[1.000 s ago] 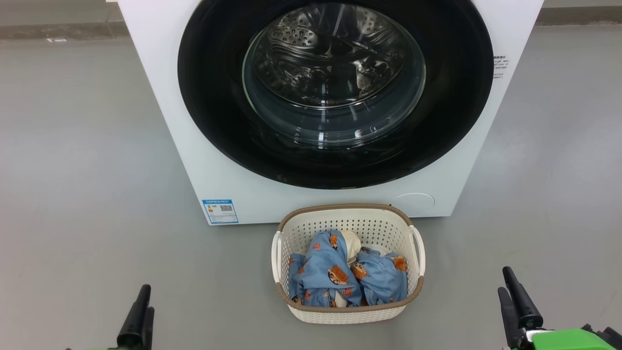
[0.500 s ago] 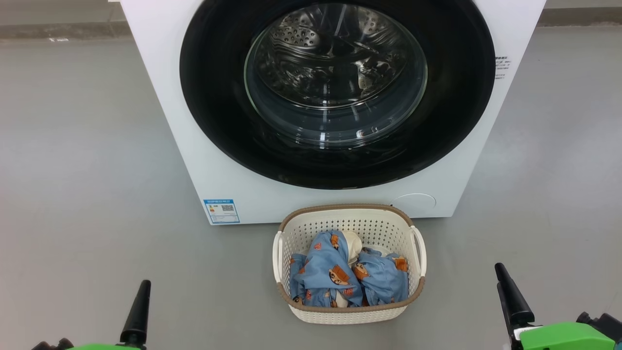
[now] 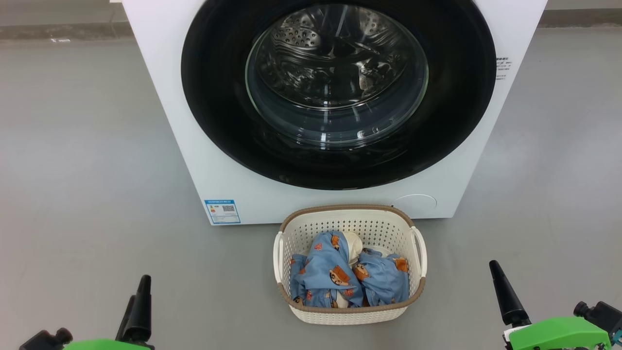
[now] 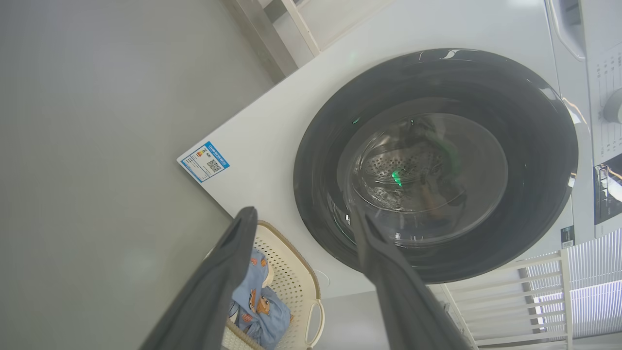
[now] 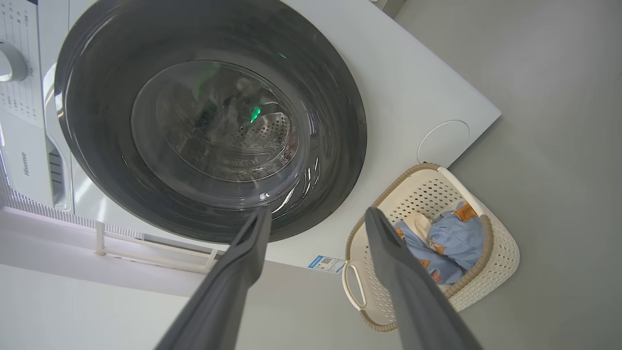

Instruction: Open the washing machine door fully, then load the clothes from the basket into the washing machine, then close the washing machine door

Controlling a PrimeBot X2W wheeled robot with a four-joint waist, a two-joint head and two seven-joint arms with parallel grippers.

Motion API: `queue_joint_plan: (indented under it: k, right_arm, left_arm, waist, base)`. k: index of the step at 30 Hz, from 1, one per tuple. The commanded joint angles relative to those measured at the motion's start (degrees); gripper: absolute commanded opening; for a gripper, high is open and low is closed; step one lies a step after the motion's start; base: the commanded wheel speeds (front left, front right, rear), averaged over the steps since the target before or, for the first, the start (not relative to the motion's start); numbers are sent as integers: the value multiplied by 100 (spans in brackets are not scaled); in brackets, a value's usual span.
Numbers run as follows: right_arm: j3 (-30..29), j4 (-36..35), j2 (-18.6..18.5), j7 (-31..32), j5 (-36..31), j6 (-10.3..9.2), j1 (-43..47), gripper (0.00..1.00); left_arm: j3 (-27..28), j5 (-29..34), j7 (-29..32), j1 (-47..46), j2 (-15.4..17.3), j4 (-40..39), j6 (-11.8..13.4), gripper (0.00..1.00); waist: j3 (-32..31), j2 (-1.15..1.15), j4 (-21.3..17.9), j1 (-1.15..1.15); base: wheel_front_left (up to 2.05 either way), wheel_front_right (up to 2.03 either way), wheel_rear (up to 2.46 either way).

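Washing machine door: shut, upper centre of head view. Clothes: heaped in basket, lower centre. Left gripper, right gripper: spread wide, empty. Nothing done; open, load, close remain

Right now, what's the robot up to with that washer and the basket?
Nothing is being handled yet. The big white front-loading washing machine has its round glossy black, glass-windowed door shut. The light blue cartoon-print clothes lie in the small cream perforated plastic basket on the grey floor just in front of it. The left gripper and right gripper are open and empty, low on either side, touching neither.
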Motion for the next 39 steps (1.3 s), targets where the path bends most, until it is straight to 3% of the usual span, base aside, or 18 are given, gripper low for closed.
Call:
queue_joint_plan:
  k: [1, 39]
  right_arm:
    - [102, -126, -79, -65, -163, 4, -263, 100]
    - [381, -81, -349, -701, -2743, 7, -347, 100]
  left_arm:
    - [62, 186, -80, -128, 120, -186, -11, 100]
    - [-125, 2845, -721, -97, 304, -425, -17, 100]
  waist:
    - [-1, 0, 2, 0]
    - [-22, 0, 23, -1]
  base:
    - [0, 0, 0]
    - [0, 0, 0]
